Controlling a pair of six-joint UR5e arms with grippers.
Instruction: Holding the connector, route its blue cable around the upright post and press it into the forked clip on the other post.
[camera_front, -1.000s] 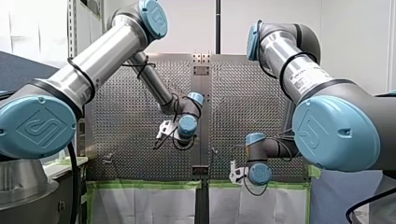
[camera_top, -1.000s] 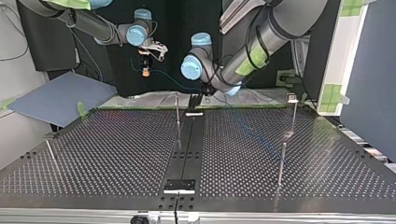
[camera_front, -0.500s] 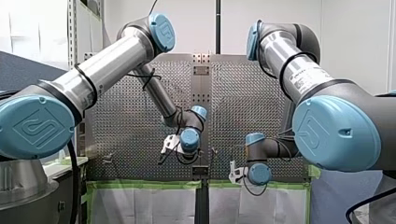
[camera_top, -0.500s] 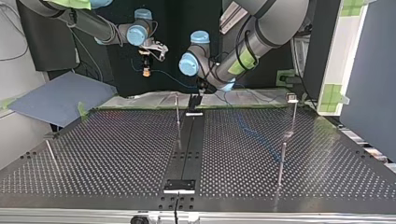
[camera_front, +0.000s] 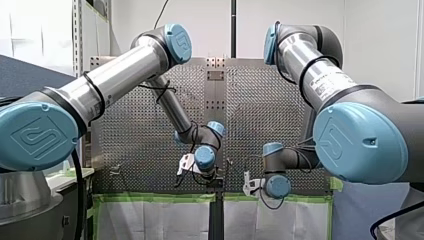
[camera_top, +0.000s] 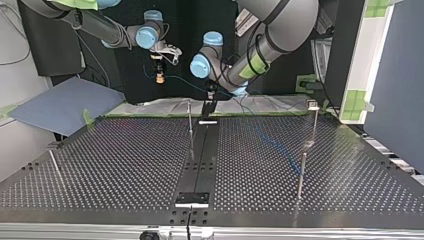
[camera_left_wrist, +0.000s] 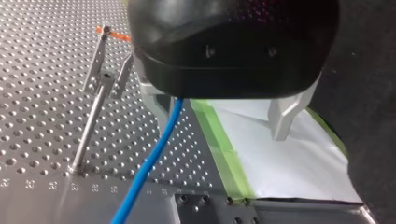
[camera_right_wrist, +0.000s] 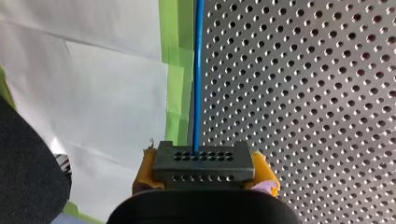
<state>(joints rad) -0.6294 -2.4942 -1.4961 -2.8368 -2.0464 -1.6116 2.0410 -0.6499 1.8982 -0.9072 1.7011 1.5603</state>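
Note:
My right gripper (camera_right_wrist: 204, 186) is shut on the dark grey connector (camera_right_wrist: 203, 162), yellow pads on either side. The blue cable (camera_right_wrist: 199, 70) runs straight ahead from it over the table edge. In the top view this gripper (camera_top: 159, 75) hangs behind the table at the left. My left gripper (camera_left_wrist: 219, 123) stands open, and the blue cable (camera_left_wrist: 154, 154) passes between its metal fingers (camera_left_wrist: 282, 116), close to one of them. Beside it stands a thin post with a forked clip (camera_left_wrist: 106, 58). In the top view my left gripper (camera_top: 210, 97) hovers at the table's far edge, near a thin post (camera_top: 190, 125).
A post with a block-like head (camera_top: 313, 117) and a plain post (camera_top: 301, 172) stand at the top view's right, and a leaning rod (camera_top: 54, 165) at its left. Green tape (camera_left_wrist: 219, 144) and white sheeting (camera_left_wrist: 289, 163) edge the perforated table (camera_top: 125, 160). A black strip (camera_top: 200, 160) runs down its middle.
My left arm has come down and toward the table's taped edge, and its gripper now hangs by the central strip. My right gripper has barely shifted, still holding the connector.

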